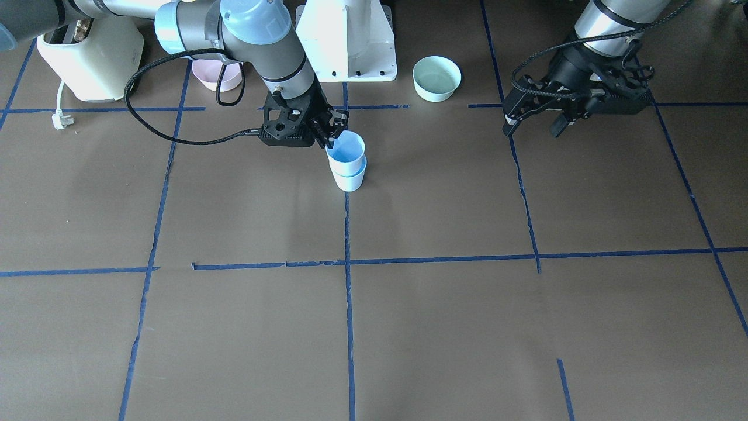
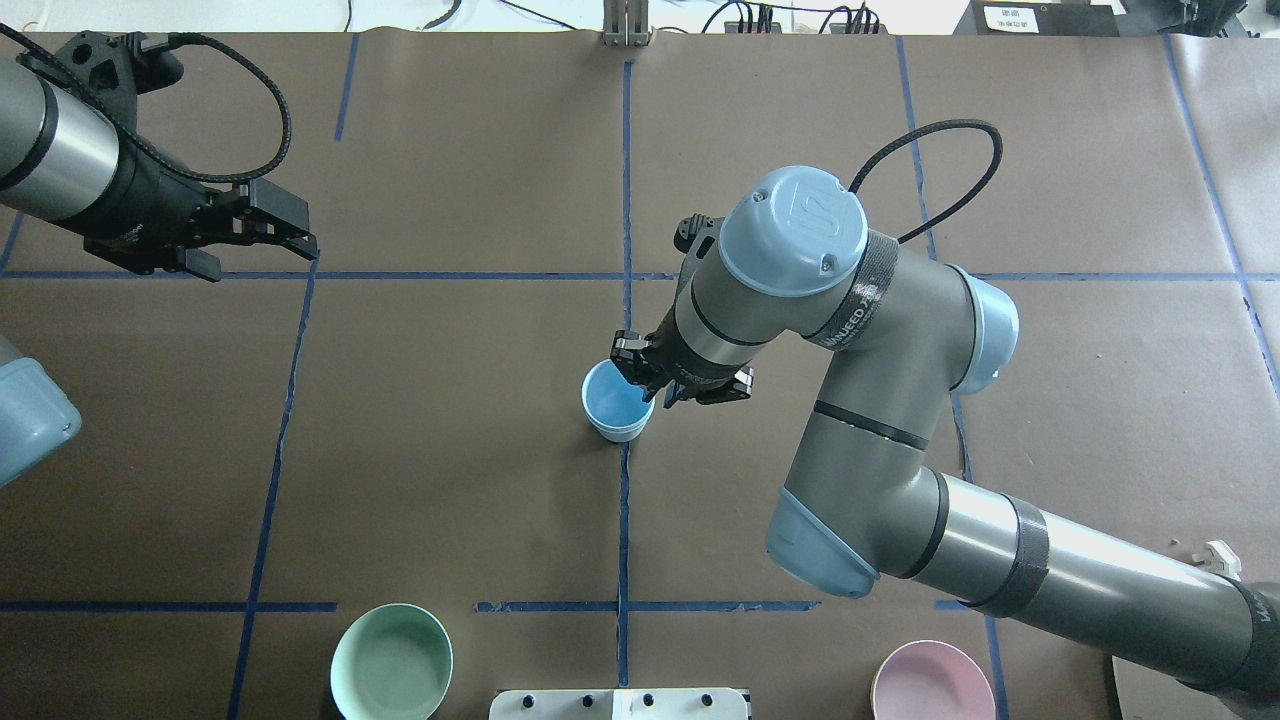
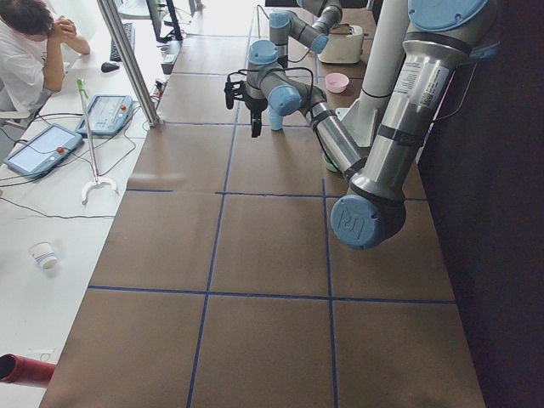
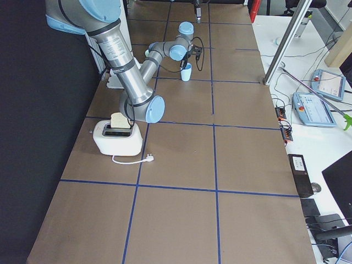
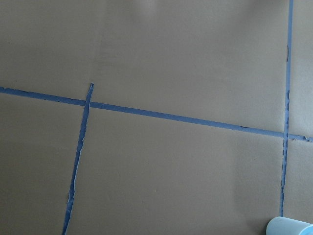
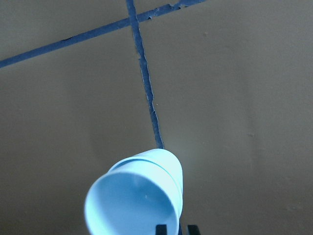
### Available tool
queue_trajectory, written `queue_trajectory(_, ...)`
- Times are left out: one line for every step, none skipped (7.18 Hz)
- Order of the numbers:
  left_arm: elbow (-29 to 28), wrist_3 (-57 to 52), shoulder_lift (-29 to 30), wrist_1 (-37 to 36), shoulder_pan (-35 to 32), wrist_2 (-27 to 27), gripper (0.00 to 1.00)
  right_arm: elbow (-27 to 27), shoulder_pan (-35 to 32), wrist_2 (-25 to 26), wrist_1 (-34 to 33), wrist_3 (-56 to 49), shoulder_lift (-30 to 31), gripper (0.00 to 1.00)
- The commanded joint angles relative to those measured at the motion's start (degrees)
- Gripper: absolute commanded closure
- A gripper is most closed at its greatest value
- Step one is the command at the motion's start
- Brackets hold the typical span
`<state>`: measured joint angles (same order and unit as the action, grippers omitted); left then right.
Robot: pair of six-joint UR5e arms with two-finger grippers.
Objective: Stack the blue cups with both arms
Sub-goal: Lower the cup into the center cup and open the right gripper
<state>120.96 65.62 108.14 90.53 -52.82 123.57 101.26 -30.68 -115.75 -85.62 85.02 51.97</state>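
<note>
Two pale blue cups stand nested near the table's middle on a blue tape line: the upper cup (image 1: 346, 151) sits inside the lower cup (image 1: 350, 179). The stack also shows in the overhead view (image 2: 613, 402) and in the right wrist view (image 6: 134, 203). My right gripper (image 1: 333, 132) is opening around the upper cup's rim, one finger inside and one outside. My left gripper (image 1: 533, 124) is open and empty, hanging above the table far to the side (image 2: 262, 238). A pale blue rim (image 5: 289, 226) shows at the bottom right of the left wrist view.
A mint-green bowl (image 1: 436, 78) and a pink bowl (image 1: 217, 76) stand near the white pedestal (image 1: 347, 41). A cream toaster (image 1: 90, 55) with its plug lies beside the right arm's base. Blue tape lines cross the brown table.
</note>
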Motion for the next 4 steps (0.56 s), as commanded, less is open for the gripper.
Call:
queue_trajectory(0.06,0.64,-0.13,0.0,0.09,-0.09,0.0,-0.19,0.01,0.17,0.01,-0.29,-0.37,0.0)
queue_trajectory(-0.02,0.56,-0.47,0.0,0.09,-0.17,0.0,1.47,-0.43,-0.26,0.01,-0.47,-0.2,0.0)
queue_trajectory(-0.02,-0.66,-1.87,0.09,0.09,-0.17,0.0,6.18,-2.61,-0.88,-0.25,-0.56,3.63,0.0)
queue_trajectory(-0.02,-5.72,-4.58,0.35,0.0,-0.17,0.0,11.19,-4.72,-0.97,-0.17,-1.17,10.11,0.0)
